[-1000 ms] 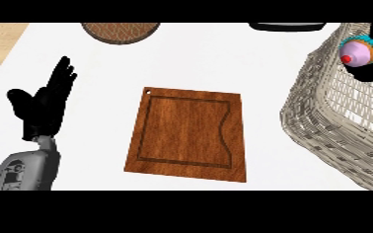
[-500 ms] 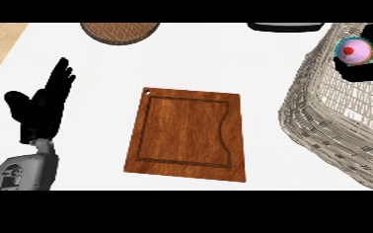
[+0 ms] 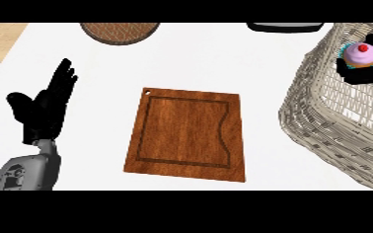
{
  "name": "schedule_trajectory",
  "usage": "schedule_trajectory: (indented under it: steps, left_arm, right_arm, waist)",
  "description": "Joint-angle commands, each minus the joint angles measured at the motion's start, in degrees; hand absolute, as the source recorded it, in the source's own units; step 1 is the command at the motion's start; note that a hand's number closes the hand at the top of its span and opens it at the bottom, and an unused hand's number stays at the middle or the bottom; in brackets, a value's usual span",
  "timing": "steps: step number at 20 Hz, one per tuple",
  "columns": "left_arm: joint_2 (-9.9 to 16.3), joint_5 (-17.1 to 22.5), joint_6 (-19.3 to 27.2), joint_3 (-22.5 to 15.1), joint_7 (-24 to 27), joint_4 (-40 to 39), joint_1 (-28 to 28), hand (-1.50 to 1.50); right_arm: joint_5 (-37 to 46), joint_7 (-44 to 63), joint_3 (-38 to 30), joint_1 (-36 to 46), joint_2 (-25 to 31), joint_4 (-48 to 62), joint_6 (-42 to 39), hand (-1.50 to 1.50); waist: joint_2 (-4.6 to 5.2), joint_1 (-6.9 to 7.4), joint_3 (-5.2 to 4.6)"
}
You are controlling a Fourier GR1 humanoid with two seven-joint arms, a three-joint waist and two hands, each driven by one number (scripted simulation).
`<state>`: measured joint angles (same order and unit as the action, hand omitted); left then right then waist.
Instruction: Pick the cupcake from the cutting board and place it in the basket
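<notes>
The cupcake (image 3: 358, 53), with pink frosting, a red cherry and a teal wrapper, is held in my right hand above the wicker basket (image 3: 320, 123) at the right edge of the view. My right hand (image 3: 355, 73) shows only as a black shape just below the cupcake, above the basket, its fingers curled at the wrapper. The wooden cutting board (image 3: 186, 133) lies in the middle of the counter with nothing on it. My left hand (image 3: 45, 109) rests open at the left, fingers up, well away from the board.
A round woven brown mat (image 3: 119, 30) lies at the top left. The edge of a dark object (image 3: 285, 27) shows at the top right. White counter surrounds the board, and the counter's wooden edge shows at the far top left.
The cupcake and my right hand have shifted slightly above the basket, first farther away, then back and a little right. The left hand and the board have not moved.
</notes>
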<state>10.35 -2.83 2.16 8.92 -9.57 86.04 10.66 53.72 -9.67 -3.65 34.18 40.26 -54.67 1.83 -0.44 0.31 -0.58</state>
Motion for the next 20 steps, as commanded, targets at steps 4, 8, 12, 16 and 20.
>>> schedule_trajectory:
  steps: [4, 8, 12, 16, 20]
  left_arm:
    - [-0.46, -0.85, 1.08, -0.80, -3.03, 2.23, 0.74, 0.00]
    - [0.81, 0.10, -0.74, 0.38, -0.69, -1.55, 2.00, 0.00]
    - [0.18, 0.35, -0.43, 0.53, 0.03, -0.81, 0.48, 0.00]
    - [0.97, -0.42, 0.20, 0.14, -4.00, 0.32, 3.33, 0.00]
    - [1.58, 1.03, -1.30, 1.42, -1.81, -1.03, 2.48, 0.00]
  right_arm:
    - [3.81, 1.13, 0.55, 0.30, -2.52, 2.92, 1.64, 1.50]
    - [5.92, 0.12, 0.99, 3.43, -2.60, 8.20, 1.52, 1.50]
    - [4.54, -3.32, -0.55, 2.40, -0.73, 10.26, -0.39, 1.50]
    - [6.22, -3.70, -0.10, 4.79, -1.93, 15.91, 0.75, 1.50]
    - [5.31, -3.73, -0.96, 2.41, -2.18, 13.72, -0.45, 1.50]
  waist:
    - [0.45, 0.08, 0.59]
    - [0.58, 0.24, 0.58]
    - [0.50, 0.09, 0.58]
    - [0.65, 0.58, 0.62]
    - [0.53, 0.02, 0.59]
